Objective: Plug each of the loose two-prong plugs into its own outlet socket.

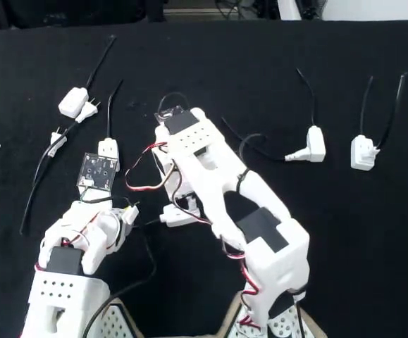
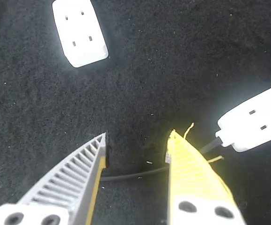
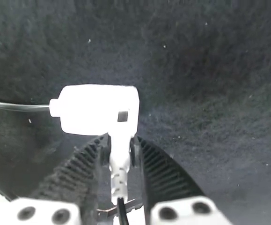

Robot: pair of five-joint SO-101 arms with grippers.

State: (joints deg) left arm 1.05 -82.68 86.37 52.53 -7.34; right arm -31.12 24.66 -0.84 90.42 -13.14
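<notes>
My right gripper (image 3: 120, 146) is shut on a white two-prong plug (image 3: 120, 161). The plug's front end meets the side of a white outlet block (image 3: 98, 110), and its prongs are hidden. In the high view this outlet block (image 1: 180, 216) lies at mid-table, under the right arm (image 1: 211, 169). My left gripper (image 2: 135, 145) is open just above the cloth, with a thin black cable (image 2: 130, 176) running between its fingers. A white outlet (image 2: 79, 30) lies ahead of the left gripper, and a second white outlet (image 2: 254, 119) lies off to one side. From above, the left gripper (image 1: 128, 213) sits just left of the mid-table block.
A black cloth (image 1: 260, 63) covers the table. At far left lie a white adapter (image 1: 73, 102), a small plug (image 1: 58, 141) and an outlet (image 1: 107, 148), each with a black cord. At far right are a white plug piece (image 1: 313, 148) and a white outlet (image 1: 362, 151).
</notes>
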